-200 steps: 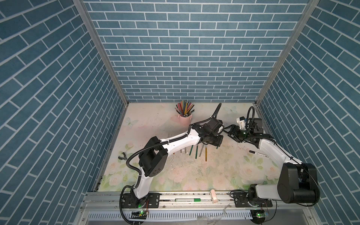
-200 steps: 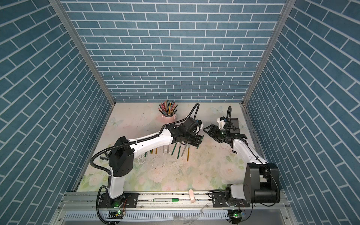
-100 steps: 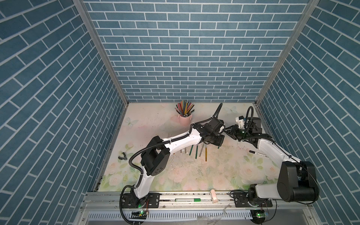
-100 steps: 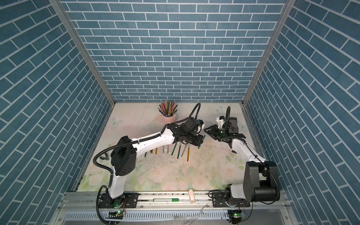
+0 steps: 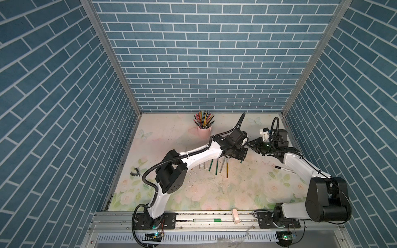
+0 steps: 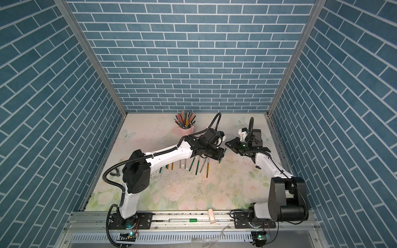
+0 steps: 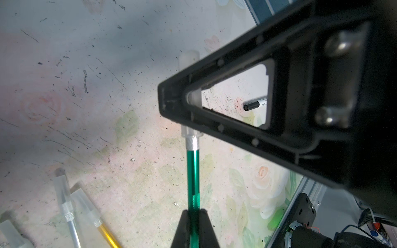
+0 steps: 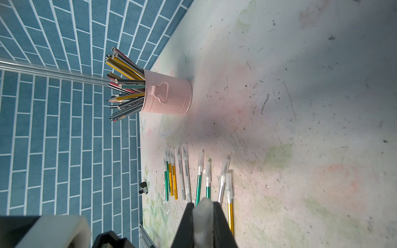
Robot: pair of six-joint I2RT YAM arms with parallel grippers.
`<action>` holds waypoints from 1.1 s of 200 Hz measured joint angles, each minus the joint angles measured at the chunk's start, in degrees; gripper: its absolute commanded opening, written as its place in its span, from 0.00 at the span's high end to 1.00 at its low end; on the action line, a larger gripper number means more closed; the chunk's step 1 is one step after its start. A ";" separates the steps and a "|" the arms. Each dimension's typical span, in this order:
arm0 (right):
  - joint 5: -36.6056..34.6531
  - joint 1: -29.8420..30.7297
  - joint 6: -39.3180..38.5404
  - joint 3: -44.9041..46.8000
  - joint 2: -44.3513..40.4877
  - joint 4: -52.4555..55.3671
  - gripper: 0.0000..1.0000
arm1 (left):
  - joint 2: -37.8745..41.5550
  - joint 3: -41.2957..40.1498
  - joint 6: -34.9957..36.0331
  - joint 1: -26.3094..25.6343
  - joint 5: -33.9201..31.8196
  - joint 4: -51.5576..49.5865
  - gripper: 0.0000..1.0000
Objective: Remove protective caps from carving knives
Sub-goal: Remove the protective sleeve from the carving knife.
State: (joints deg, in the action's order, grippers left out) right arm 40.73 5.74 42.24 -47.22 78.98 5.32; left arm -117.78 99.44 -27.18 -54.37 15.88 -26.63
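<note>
Both arms reach inward; left claw and right claw are clamped tight, tips nearly meeting, left slightly lower.

A translucent whitish protective cap is pinched between the black jaws of the right gripper, which are pressed flat against its sides. Beyond it, carving knives with green, gold and silver handles are laid side by side on the scuffed floral mat. The four knives nearest the gripper are fitted with whitish caps. Farther off, a pink cup packed with pencils is stood close to the blue brick wall. A small black binder clip is seen at the mat's edge, near the green handles.
</note>
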 measured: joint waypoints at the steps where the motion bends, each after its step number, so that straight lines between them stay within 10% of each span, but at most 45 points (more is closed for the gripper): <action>1: -0.07 0.00 0.00 0.00 0.00 0.02 1.00 | -0.04 0.04 0.02 0.00 0.00 0.00 1.00; 220: -0.42 0.02 -1.60 -11.69 10.08 9.25 1.00 | -1.81 0.76 2.10 2.23 1.70 0.76 1.00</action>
State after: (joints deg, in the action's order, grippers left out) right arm 40.32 5.76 40.64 -58.92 89.06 14.57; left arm -119.59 100.20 -25.08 -52.14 17.58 -25.87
